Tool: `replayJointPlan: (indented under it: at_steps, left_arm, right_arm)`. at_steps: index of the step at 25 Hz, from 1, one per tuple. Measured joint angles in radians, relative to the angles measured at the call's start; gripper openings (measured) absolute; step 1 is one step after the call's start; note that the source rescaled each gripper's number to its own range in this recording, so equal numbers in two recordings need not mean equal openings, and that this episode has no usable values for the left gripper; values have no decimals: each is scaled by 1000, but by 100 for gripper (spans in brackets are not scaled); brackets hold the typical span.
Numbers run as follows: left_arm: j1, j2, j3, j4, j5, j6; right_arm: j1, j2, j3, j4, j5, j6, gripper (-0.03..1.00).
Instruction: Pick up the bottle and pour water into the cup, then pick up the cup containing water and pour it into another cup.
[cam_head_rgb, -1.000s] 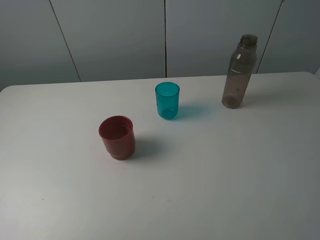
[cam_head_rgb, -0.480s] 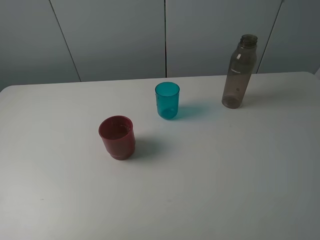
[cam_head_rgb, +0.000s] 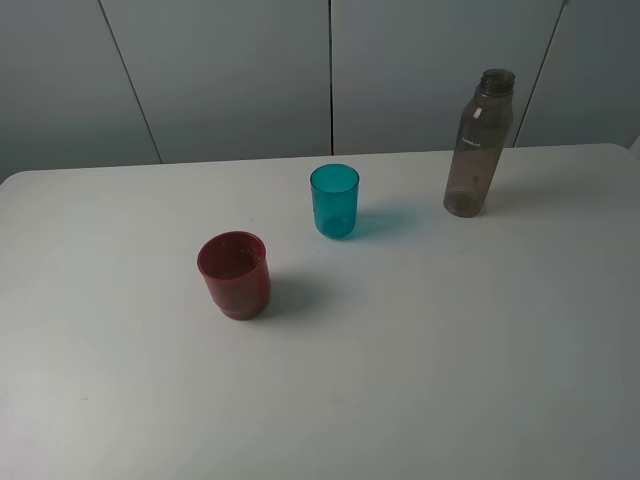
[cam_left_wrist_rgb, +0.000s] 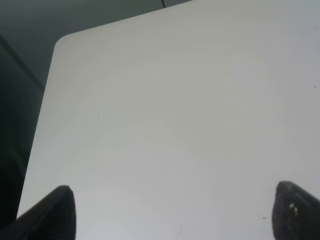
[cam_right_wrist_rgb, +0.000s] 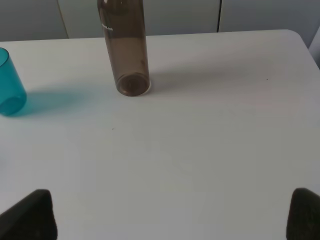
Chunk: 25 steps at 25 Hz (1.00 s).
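The smoky grey-brown bottle (cam_head_rgb: 480, 143) stands upright at the back right of the white table (cam_head_rgb: 450, 340), capless. The teal cup (cam_head_rgb: 334, 200) stands upright near the middle back. Nearer and to the left, the dark red cup (cam_head_rgb: 234, 274) also stands upright. Neither gripper shows in the high view. In the right wrist view the bottle (cam_right_wrist_rgb: 125, 47) stands ahead and the teal cup (cam_right_wrist_rgb: 9, 84) off to one side; my right gripper (cam_right_wrist_rgb: 170, 215) is open, well short of the bottle. My left gripper (cam_left_wrist_rgb: 172, 212) hangs open over bare table, holding nothing.
Grey wall panels (cam_head_rgb: 330, 70) rise behind the table's back edge. The left wrist view shows the table's rounded corner (cam_left_wrist_rgb: 60, 42) with dark space beyond it.
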Motion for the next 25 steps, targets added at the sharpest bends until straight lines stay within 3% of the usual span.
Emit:
replayJointPlan:
  at_steps: [25]
  left_arm:
    - [0,0,0,0,0,0]
  right_arm:
    - [0,0,0,54,0,-60,100]
